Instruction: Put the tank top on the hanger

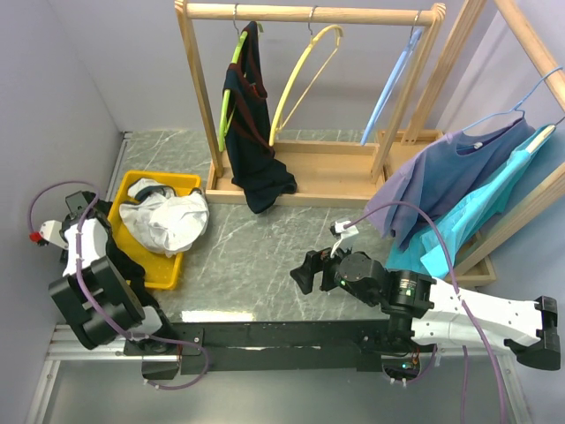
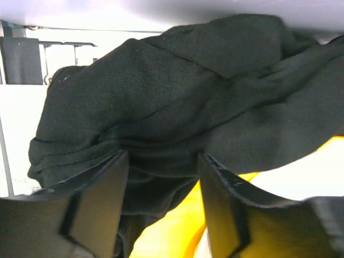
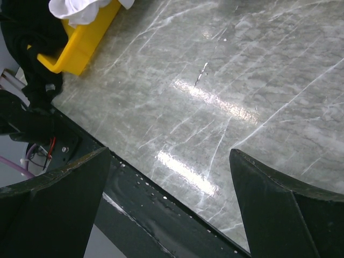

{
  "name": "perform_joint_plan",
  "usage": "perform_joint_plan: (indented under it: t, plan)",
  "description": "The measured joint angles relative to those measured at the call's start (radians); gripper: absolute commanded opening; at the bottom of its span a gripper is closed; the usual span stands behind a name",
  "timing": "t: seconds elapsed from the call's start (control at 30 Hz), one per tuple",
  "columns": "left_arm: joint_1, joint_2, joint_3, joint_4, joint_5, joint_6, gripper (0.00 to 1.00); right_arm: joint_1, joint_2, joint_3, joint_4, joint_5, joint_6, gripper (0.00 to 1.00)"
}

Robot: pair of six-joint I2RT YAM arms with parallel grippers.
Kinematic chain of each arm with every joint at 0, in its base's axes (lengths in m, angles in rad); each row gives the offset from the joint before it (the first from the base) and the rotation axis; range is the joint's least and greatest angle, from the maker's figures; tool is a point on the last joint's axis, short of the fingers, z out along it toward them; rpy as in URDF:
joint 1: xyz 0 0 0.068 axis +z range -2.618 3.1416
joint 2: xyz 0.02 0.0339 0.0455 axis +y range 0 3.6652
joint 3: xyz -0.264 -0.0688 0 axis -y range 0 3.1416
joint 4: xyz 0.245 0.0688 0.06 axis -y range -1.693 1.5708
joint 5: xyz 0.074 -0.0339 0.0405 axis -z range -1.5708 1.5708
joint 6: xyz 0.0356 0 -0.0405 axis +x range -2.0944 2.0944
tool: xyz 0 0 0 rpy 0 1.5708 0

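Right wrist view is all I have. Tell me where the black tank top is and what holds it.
Observer: The left gripper is closing its jaws on the tank top, which is bunched above the yellow bin.
Operator: Give me the hanger's position.
Observer: The yellow hanger hangs on the wooden rack, between a navy garment and a light-blue hanger.
Operator: Place my right arm for me.
Observer: The right gripper sits near the table's front edge, well short of the rack.

Black tank top (image 2: 177, 107) cut off at frame edge, grip of left hand (image 2: 162, 157) on it unclear
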Motion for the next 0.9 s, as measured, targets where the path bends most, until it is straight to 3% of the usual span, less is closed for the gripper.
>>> perform_joint_plan:
  t: [0.07, 0.17, 0.2, 0.4, 0.9]
  plan:
    - [0.002, 0.021, 0.0, 0.003, 0.006, -0.003, 0.42, 0.0, 0.0, 0.0, 0.0, -0.002, 0.0, 1.0]
    - [0.005, 0.039, 0.0, 0.008, 0.024, 0.003, 0.18, 0.0, 0.0, 0.0, 0.0, -0.002, 0.0, 1.0]
    - [0.005, 0.04, 0.0, 0.011, 0.029, 0.001, 0.01, 0.0, 0.0, 0.0, 0.0, -0.002, 0.0, 1.0]
    - [0.005, 0.026, 0.0, 0.021, 0.059, 0.016, 0.01, 0.0, -0.011, 0.0, 0.0, -0.001, 0.0, 1.0]
    - [-0.044, -0.223, 0.138, -0.015, 0.056, 0.138, 0.01, 0.0, -0.004, 0.0, 0.0, 0.002, 0.0, 1.0]
